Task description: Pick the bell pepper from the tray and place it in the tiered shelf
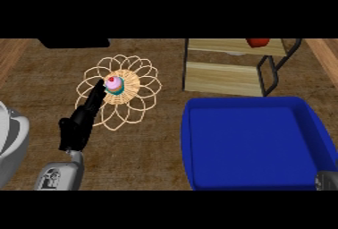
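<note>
Judging by the bell pepper (258,42) already sitting on the tiered shelf (221,78) and the blue tray (251,143) holding nothing, you have only to withdraw; your left hand (82,120) rests straight-fingered, holding nothing.

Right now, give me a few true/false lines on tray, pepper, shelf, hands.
1. The blue tray holds the bell pepper. False: it holds nothing; the bell pepper sits on the tiered shelf.
2. The left hand stretches toward the cupcake. True.
3. The cupcake sits on a woven flower-shaped mat. True.
4. The left hand holds the pepper. False: it holds nothing.
5. The shelf stands beyond the tray. True.
</note>
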Motion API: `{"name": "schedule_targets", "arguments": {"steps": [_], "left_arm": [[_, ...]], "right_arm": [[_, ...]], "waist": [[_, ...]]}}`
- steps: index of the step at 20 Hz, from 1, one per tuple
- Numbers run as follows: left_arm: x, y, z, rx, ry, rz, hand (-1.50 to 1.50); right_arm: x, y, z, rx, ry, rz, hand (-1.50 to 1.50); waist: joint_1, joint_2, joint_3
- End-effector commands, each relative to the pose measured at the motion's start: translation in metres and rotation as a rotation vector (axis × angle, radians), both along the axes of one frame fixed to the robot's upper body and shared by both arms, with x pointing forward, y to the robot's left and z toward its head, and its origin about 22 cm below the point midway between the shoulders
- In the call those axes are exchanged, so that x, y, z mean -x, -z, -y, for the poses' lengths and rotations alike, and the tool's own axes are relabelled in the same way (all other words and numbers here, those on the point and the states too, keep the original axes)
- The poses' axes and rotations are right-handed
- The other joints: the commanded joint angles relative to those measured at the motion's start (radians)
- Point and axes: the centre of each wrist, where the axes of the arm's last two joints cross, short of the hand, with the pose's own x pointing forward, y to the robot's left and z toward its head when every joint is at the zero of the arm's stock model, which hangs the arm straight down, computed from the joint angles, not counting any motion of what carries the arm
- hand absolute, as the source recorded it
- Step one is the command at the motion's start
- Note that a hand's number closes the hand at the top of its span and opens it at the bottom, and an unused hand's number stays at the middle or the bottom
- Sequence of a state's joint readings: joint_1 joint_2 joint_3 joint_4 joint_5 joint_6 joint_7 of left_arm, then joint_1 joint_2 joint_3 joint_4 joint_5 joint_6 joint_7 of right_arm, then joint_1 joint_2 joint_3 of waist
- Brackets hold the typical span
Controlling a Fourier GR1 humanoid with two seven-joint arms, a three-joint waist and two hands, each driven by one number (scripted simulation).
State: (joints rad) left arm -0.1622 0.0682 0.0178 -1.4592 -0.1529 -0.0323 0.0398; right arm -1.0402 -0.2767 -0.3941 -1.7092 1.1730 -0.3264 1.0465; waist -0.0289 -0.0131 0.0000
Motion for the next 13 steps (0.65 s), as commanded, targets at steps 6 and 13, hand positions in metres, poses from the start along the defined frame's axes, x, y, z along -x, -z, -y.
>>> {"name": "schedule_targets", "arguments": {"steps": [6,13], "left_arm": [[0.005,0.006,0.017,-0.003,-0.036,-0.021,0.00],[0.013,0.013,-0.009,-0.003,-0.037,-0.014,0.00]], "right_arm": [[0.094,0.012,0.061,-0.077,0.007,-0.194,-1.50],[0.166,0.035,0.094,-0.051,-0.037,-0.260,-1.50]], "waist": [[-0.035,-0.008,0.002],[-0.042,-0.009,0.002]]}}
